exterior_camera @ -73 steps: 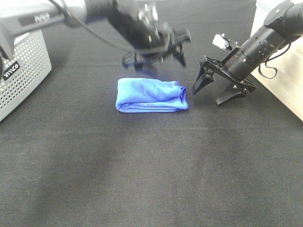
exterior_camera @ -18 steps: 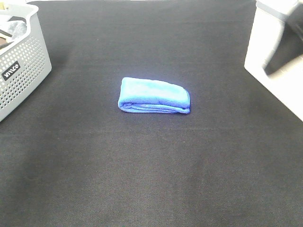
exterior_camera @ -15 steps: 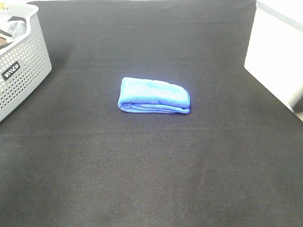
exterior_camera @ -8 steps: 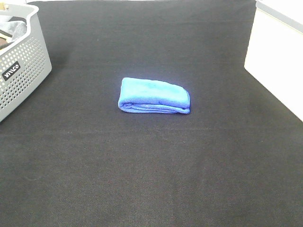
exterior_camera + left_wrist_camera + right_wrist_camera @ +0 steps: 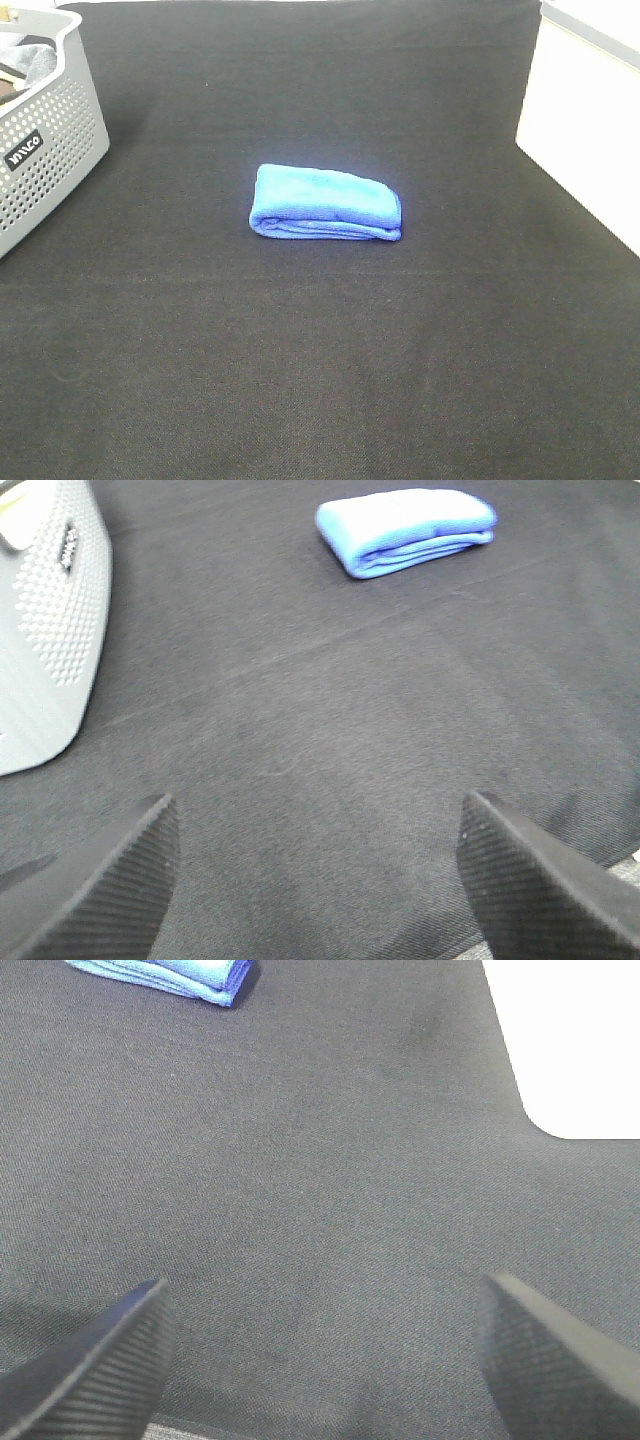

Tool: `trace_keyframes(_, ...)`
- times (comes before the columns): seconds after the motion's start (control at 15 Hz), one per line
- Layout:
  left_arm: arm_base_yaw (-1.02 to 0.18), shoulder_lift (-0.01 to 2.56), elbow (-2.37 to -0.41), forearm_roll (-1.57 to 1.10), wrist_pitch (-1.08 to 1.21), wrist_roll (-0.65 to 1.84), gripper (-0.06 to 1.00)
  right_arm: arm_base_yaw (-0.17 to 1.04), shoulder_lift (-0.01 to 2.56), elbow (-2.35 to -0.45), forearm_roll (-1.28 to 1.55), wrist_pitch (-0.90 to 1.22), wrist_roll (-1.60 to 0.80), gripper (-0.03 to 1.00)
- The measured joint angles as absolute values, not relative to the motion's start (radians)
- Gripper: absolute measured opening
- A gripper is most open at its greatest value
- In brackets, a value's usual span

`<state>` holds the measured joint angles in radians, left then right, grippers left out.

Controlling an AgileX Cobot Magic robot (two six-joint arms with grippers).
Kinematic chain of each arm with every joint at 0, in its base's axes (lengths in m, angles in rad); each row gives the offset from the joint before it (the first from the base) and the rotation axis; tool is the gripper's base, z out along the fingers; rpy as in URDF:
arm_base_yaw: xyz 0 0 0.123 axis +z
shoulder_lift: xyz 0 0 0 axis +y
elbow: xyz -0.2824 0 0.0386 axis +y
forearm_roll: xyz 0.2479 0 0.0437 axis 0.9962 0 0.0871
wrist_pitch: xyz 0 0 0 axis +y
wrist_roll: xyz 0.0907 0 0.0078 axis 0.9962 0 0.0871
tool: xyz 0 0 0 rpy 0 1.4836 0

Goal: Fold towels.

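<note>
Nothing has moved; grey basket (image 5: 50,150) holds grey cloth (image 5: 30,58).

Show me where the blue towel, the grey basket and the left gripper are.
blue towel (image 5: 325,200), exterior high view, on its folded top face.
grey basket (image 5: 50,150), exterior high view, on its perforated side wall.
left gripper (image 5: 315,880), left wrist view, midway between its open fingertips.
</note>
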<state>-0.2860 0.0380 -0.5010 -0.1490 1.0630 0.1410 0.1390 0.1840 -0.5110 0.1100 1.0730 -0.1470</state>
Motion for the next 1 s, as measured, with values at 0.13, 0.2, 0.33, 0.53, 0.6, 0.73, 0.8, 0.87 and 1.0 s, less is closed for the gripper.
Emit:
trace_keyframes(0.13, -0.286, 0.038, -0.501, -0.149, 1.063, 0.147, 0.74, 0.139, 0.184, -0.511, 0.108, 1.073, -0.147, 0.78)
trace_keyframes(0.2, -0.286, 0.038, -0.501, -0.149, 1.063, 0.141, 0.74, 0.139, 0.184, -0.511, 0.108, 1.073, -0.147, 0.78)
trace_keyframes(0.33, -0.286, 0.038, -0.501, -0.148, 1.063, 0.104, 0.74, 0.139, 0.184, -0.511, 0.108, 1.073, -0.147, 0.78)
trace_keyframes(0.53, -0.286, 0.038, -0.501, -0.148, 1.063, 0.088, 0.74, 0.139, 0.184, -0.511, 0.108, 1.072, -0.147, 0.78)
trace_keyframes(0.6, -0.286, 0.038, -0.501, -0.148, 1.063, 0.088, 0.74, 0.139, 0.184, -0.511, 0.108, 1.072, -0.147, 0.78)
trace_keyframes(0.73, -0.286, 0.038, -0.501, -0.148, 1.063, 0.087, 0.74, 0.139, 0.184, -0.511, 0.108, 1.072, -0.147, 0.78)
trace_keyframes(0.8, -0.286, 0.038, -0.501, -0.148, 1.063, 0.087, 0.74, 0.139, 0.184, -0.511, 0.108, 1.072, -0.147, 0.78)
trace_keyframes(0.87, -0.286, 0.038, -0.501, -0.148, 1.063, 0.087, 0.74, 0.139, 0.184, -0.511, 0.108, 1.072, -0.147, 0.78)
trace_keyframes(1.0, -0.264, 0.038, -0.501, -0.148, 1.063, 0.085, 0.74, 0.117, 0.184, -0.511, 0.108, 1.072, -0.147, 0.78)
